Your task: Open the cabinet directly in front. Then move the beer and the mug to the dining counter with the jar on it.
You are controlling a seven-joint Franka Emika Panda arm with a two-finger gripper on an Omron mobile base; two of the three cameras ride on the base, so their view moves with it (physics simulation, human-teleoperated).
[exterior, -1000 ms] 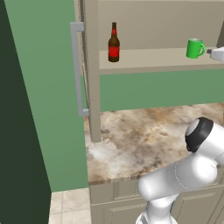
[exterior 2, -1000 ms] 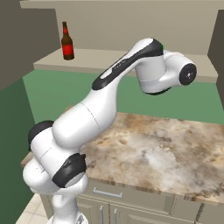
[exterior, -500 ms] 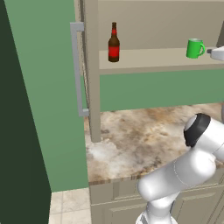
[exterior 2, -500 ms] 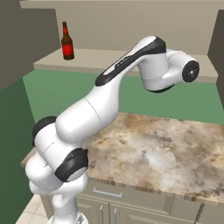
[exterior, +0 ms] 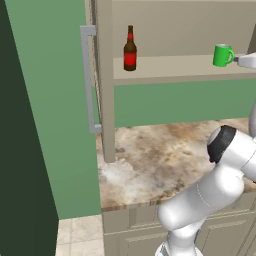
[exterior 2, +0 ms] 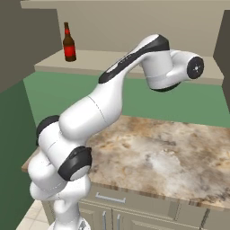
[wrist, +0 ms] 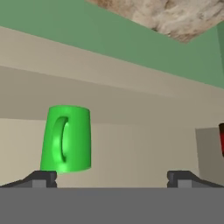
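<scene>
My claw [wrist: 111, 177] hangs released, fingertips wide apart, facing the bright green loop-handled mug [wrist: 66, 139] on the beige cabinet shelf [exterior: 170, 65]; slim brown red-labelled bottle [exterior: 130, 49] well apart.

Glossy white arm [exterior 2: 96, 108], thick rounded tube links. Black bands at joints, dark strip along upper link. Round black cap with small screws on wrist end. Two small dark fingertips [wrist: 43, 177], squared.
</scene>
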